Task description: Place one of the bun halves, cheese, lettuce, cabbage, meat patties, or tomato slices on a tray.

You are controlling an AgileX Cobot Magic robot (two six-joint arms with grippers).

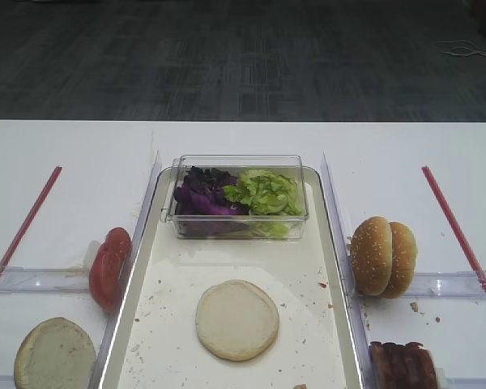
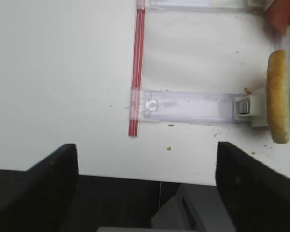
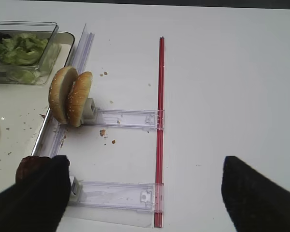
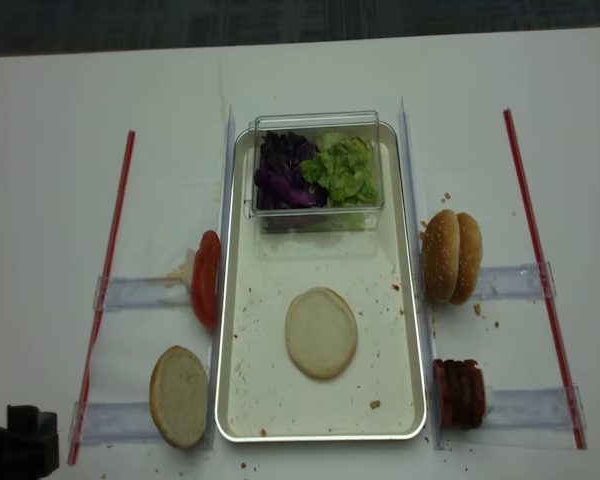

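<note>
A pale cream bun half [image 1: 237, 319] lies flat on the off-white tray [image 1: 170, 267], apart from both grippers. At the tray's far end, a clear box holds purple cabbage [image 1: 201, 196] and green lettuce [image 1: 267, 193]. Tomato slices [image 1: 109, 267] and a greyer bun half [image 1: 55, 354] stand in the left racks. The meat patties [image 1: 402, 366] are at the front right. My left gripper [image 2: 147, 188] is open and empty over the table's front edge. My right gripper [image 3: 145, 193] is open and empty held up clear of the right rack and the patties. No cheese is in view.
Two sesame buns [image 1: 383, 255] stand on edge in the right rack [image 3: 125, 117]. Red strips [image 1: 458, 231] border the racks on both outer sides. Crumbs are scattered on the tray and table. Part of my left arm [image 4: 18, 440] shows at the front left corner.
</note>
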